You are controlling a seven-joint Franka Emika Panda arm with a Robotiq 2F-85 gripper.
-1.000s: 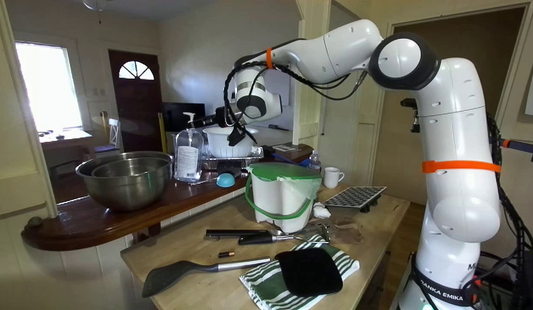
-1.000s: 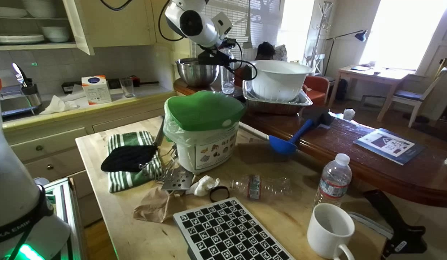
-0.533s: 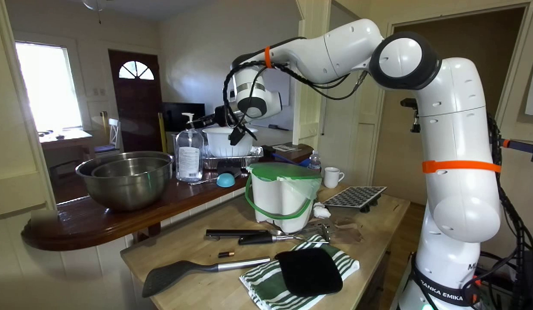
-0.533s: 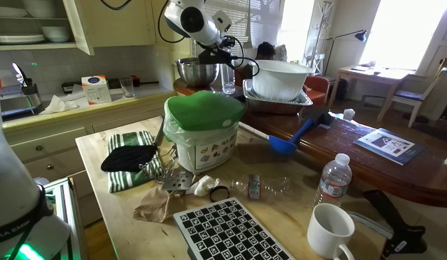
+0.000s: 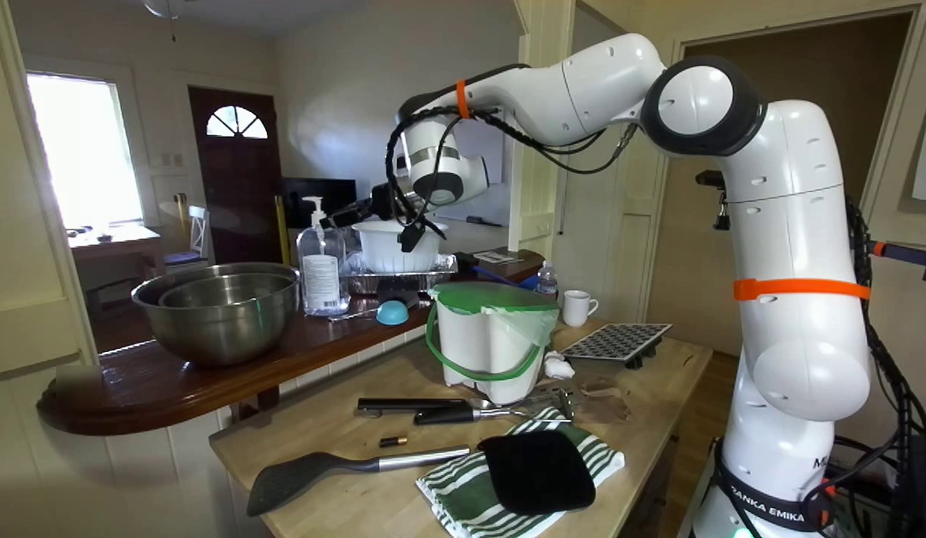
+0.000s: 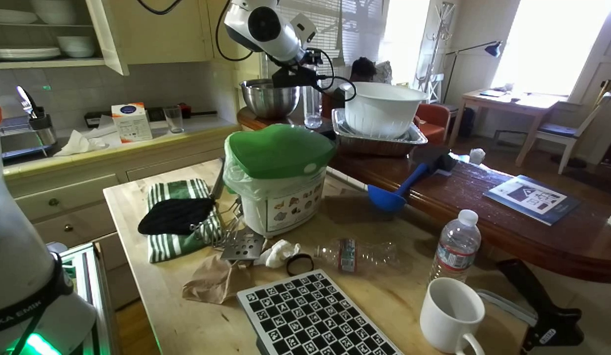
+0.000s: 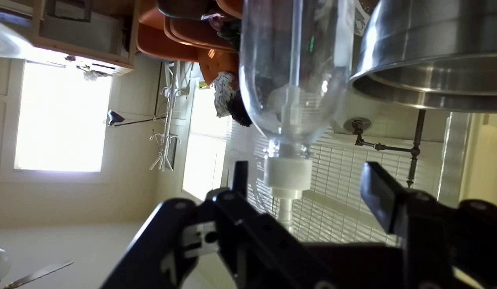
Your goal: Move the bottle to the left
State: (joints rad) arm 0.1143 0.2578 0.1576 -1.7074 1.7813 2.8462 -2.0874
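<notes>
The bottle, a clear pump bottle with a white label and white pump top, stands on the dark wooden ledge, right of the steel bowls, and leans slightly left there. It also shows behind the arm in an exterior view. In the wrist view its white collar hangs upside down between the spread fingers of my gripper. A gap shows on both sides of the collar, wider toward the right finger. My gripper is open around the neck, and the pump's end is hidden behind it.
Nested steel bowls stand close to the bottle's left. A white colander in a foil tray is on its other side. A green-lidded bin stands on the table in front, and a white mug stands farther along.
My gripper has hardly moved in an exterior view, but the bottle's top has swung left, from leaning slightly right to leaning slightly left. The jaws now stand apart from the neck.
</notes>
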